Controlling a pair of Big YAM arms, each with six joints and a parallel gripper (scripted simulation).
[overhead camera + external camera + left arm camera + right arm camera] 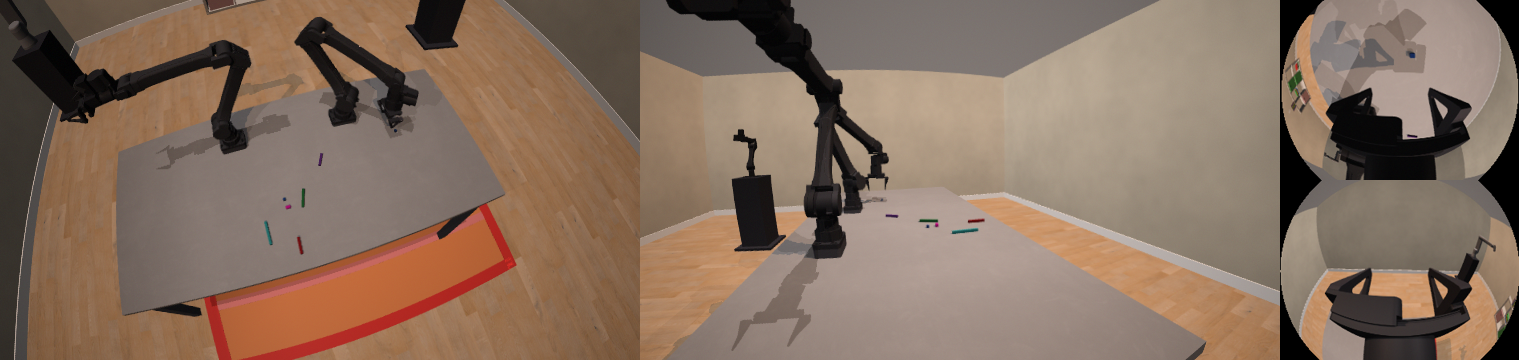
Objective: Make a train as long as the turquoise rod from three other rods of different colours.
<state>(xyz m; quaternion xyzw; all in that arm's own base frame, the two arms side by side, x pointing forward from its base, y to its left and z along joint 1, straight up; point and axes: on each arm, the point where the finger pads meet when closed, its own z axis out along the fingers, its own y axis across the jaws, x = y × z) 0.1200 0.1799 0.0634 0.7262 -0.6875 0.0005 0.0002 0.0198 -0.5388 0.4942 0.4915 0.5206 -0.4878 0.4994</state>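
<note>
Reaching for a first short rod seems to be our step: our left gripper hangs above the table, fingers wide apart and holding nothing, with a blue rod just beyond its tips. Next we should centre over that rod, lower and close. Well apart from the gripper lie the magenta rod and red rod we would add. The green rod beside the magenta could get nudged. Our right gripper, also spread, is beyond the table edge.
</note>
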